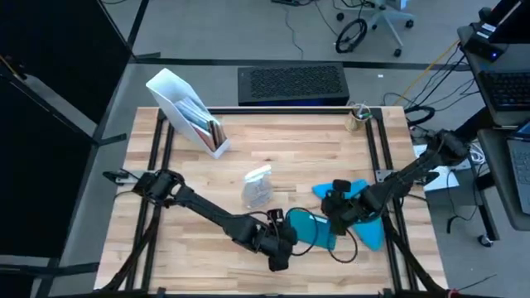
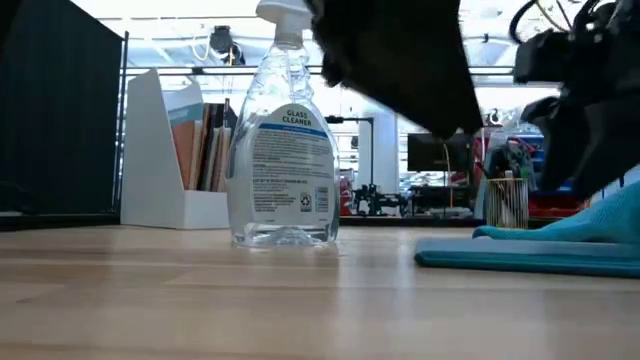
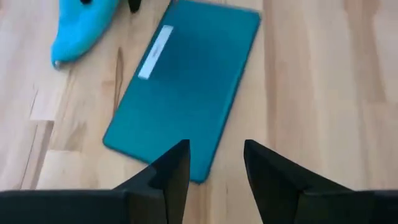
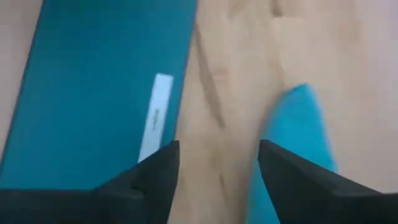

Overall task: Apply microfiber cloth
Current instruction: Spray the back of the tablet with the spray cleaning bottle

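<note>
Bare wood of the table (image 1: 273, 157) fills the front of the low view, and this table is the largest thing here. At its 11 o'clock corner stands a white file holder (image 1: 186, 112) with books in it. Between 3 and 4 o'clock lies the microfiber cloth (image 1: 368, 217), bright blue and crumpled, under the right arm. Just off the cloth's 9 o'clock side, a teal tablet (image 3: 183, 87) lies flat with a pale label on it. Near the table's middle stands a clear spray bottle (image 2: 283, 135) marked glass cleaner. Over the cloth hangs the right hand (image 4: 217, 171), fingers spread and holding nothing. At the tablet's 8 o'clock edge is the left hand (image 3: 216, 168), fingers likewise spread and empty.
</note>
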{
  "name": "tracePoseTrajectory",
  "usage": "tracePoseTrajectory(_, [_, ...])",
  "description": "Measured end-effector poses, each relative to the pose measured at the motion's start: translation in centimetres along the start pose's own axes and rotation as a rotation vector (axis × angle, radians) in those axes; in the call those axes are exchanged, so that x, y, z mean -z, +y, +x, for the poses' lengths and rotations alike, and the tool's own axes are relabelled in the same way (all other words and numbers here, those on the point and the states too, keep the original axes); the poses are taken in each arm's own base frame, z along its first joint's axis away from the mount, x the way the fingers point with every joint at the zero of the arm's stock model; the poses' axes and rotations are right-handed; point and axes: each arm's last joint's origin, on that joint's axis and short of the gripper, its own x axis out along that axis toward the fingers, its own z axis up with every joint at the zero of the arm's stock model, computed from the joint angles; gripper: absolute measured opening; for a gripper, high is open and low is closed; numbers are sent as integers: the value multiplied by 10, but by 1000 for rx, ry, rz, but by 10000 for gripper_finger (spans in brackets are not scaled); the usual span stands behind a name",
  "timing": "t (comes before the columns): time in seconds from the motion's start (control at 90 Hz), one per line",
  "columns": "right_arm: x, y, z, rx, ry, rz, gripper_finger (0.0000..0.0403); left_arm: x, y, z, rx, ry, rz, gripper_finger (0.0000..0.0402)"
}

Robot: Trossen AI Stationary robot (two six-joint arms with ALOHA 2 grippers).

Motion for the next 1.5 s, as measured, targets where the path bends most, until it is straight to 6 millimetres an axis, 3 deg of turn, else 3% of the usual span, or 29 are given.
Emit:
tracePoseTrajectory(0.089, [0,-4,8,-113,32,33,232,-1,4,3,4,4,-9,138])
tracePoseTrajectory(0.222, [-6,-8,18,-279,-11,89,240,8,3,29,36,28,11,138])
tracePoseTrajectory(0.356, [-8,-16,25,-344,-22,171,238,10,2,44,53,10,76,138])
tracePoseTrajectory(0.578, [6,-28,39,-382,10,267,238,16,4,77,147,-38,161,138])
tracePoseTrajectory(0.733, [13,-33,46,-421,7,337,238,11,13,81,212,-56,158,138])
tracePoseTrajectory(1.111, [16,-34,49,-440,-7,377,238,17,18,82,147,12,167,138])
tracePoseTrajectory(1.278, [17,-34,49,-443,-6,381,238,18,9,84,137,-17,72,138])
tracePoseTrajectory(1.5, [17,-32,49,-442,-11,396,238,29,-5,91,27,-31,108,138])
